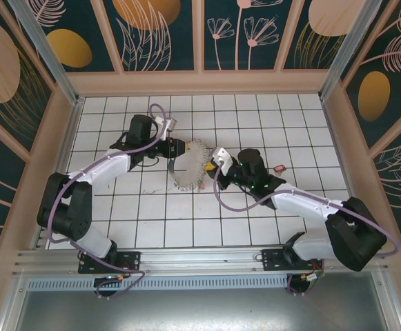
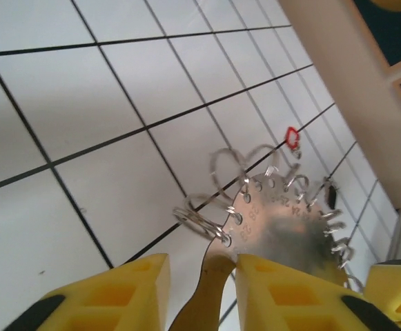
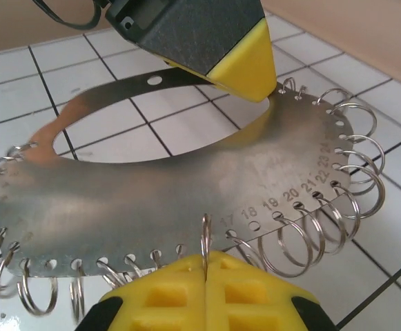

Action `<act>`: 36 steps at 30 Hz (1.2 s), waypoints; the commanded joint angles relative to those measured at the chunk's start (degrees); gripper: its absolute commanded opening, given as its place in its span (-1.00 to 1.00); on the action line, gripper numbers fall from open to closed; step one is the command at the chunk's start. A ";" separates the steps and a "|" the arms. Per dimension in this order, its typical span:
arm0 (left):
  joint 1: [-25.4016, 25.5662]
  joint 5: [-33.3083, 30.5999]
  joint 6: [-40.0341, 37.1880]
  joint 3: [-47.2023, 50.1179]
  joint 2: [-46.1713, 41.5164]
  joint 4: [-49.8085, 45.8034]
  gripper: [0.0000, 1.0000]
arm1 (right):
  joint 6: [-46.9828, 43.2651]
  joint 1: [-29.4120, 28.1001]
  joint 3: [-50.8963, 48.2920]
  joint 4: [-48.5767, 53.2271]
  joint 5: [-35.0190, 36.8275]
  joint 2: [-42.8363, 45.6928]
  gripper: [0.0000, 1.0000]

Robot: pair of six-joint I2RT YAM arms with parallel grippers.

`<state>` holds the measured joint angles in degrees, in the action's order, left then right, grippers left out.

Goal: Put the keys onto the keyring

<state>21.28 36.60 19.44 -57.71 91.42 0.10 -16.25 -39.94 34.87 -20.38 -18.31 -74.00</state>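
Observation:
The keyring (image 1: 190, 169) is a flat silvery hoop with numbered holes and many small split rings along its rim, held up off the tiles between both arms. My left gripper (image 1: 177, 147) is at its far side. In the left wrist view the yellow fingers (image 2: 110, 296) stand apart around the hoop's narrow band (image 2: 214, 289), which touches only the right finger. My right gripper (image 3: 205, 258) is shut on one small split ring (image 3: 204, 238) at the keyring's (image 3: 152, 200) near rim. One red-headed key (image 1: 279, 167) lies on the tiles to the right, also seen past the keyring (image 2: 283, 227) as a red key (image 2: 292, 136).
The white tiled floor (image 1: 255, 117) is bounded by a beige rim and patterned walls (image 1: 200, 41). The left gripper's dark body with its yellow tip (image 3: 245, 65) hangs over the hoop's far edge. Purple cables loop beside both arms.

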 commanded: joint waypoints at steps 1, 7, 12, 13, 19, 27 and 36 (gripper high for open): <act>-0.49 -1.31 -0.15 1.59 0.28 2.28 -0.27 | 1.91 0.39 2.94 3.64 1.39 -1.51 -1.00; -1.10 -5.72 0.37 3.62 0.10 2.28 -0.06 | 4.24 0.74 0.11 0.78 0.66 -2.81 -1.00; -3.37 -9.18 1.30 7.21 -1.86 4.24 0.20 | 5.87 1.57 0.81 1.68 -4.27 -3.52 -1.00; -3.58 -7.88 1.05 7.95 -2.79 5.60 0.21 | 5.95 1.62 0.94 1.64 -4.69 -3.65 -1.00; -3.54 5.27 -1.55 13.42 -9.21 19.49 0.10 | 5.78 3.60 4.02 4.62 -12.63 -5.75 -1.00; -1.88 21.27 -17.80 19.57 -14.04 26.82 0.02 | -6.34 3.51 7.27 8.22 -13.97 -6.24 -1.00; -0.04 20.87 -38.01 19.02 -14.83 21.23 -0.05 | -23.86 3.38 13.24 21.91 -15.66 -7.77 -1.00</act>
<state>20.97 55.35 -11.00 -37.80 76.38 21.63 -31.64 -36.47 44.71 -4.10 -31.24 -81.08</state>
